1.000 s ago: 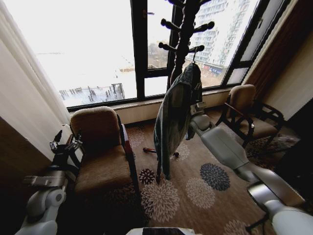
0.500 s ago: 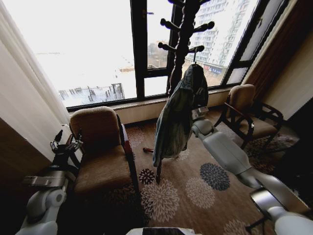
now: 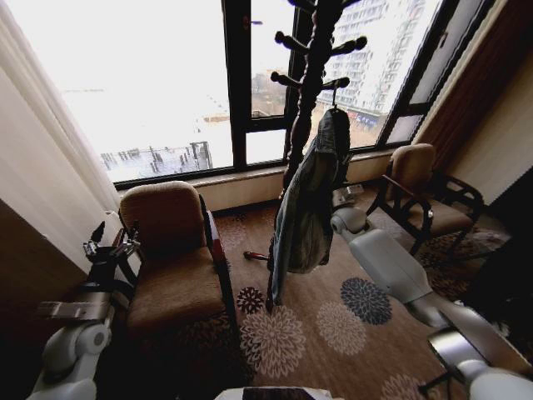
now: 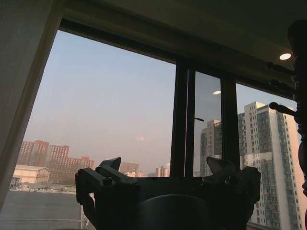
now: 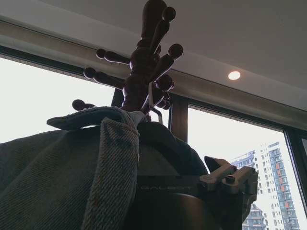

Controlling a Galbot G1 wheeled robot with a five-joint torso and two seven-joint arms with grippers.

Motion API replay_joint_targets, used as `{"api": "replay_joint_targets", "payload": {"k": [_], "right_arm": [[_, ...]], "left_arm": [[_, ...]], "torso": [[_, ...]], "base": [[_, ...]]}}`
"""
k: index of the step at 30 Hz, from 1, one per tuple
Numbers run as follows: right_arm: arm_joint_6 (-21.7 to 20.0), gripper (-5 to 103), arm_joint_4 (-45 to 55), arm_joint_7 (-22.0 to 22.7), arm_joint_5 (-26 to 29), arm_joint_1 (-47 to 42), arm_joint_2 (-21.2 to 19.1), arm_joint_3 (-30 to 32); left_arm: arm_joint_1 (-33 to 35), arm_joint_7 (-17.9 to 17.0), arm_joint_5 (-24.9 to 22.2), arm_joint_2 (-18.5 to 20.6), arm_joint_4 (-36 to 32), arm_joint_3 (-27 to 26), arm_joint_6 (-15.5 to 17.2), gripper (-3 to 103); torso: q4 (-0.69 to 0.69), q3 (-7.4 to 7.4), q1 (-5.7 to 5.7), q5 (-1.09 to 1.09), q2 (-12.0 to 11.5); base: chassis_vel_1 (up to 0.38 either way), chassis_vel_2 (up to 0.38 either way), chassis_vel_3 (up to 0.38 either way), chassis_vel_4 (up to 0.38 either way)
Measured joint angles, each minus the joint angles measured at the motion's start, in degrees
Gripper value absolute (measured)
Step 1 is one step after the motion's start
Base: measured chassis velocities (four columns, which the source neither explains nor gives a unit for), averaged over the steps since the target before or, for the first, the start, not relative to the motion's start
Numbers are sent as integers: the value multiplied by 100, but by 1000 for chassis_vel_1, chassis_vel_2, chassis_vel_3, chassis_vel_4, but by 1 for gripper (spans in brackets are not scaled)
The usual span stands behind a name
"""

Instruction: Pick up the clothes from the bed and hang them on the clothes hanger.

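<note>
The jacket [image 3: 306, 200] hangs on a hanger [image 3: 334, 93] hooked over a rack [image 3: 310, 75] peg, just ahead of the right claw [image 3: 343, 194]; its fingers are open. Left claw [image 4: 168, 184] spread, idle. Denim looks heavy, limp; best held at the collar.

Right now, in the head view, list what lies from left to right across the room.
Left gripper → near armchair → denim jacket hanging on the coat stand → right arm → far armchair.
</note>
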Motion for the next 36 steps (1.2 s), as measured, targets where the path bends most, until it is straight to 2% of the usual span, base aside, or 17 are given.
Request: {"api": "replay_joint_targets", "payload": {"k": [14, 22, 27, 36], "right_arm": [[30, 100, 111, -1, 27, 4, -160, 218], [-193, 100, -15, 349, -227, -23, -216, 452], [-363, 100, 55, 598, -267, -204, -330, 706], [-351, 100, 588, 489, -137, -886, -491, 1277]], "left_arm": [[17, 0, 53, -41, -20, 16, -4, 100], [24, -1, 36, -30, -3, 2, -21, 100], [-2, -1, 31, -21, 17, 19, -20, 100], [-19, -1, 30, -14, 42, 49, -21, 100]], "torso": [[0, -1, 0, -2, 0], [0, -1, 0, -1, 0], [-1, -1, 0, -2, 0], [-2, -1, 0, -1, 1]], "base": [[0, 0, 0, 0], [0, 0, 0, 0], [0, 0, 0, 0], [0, 0, 0, 0]]}}
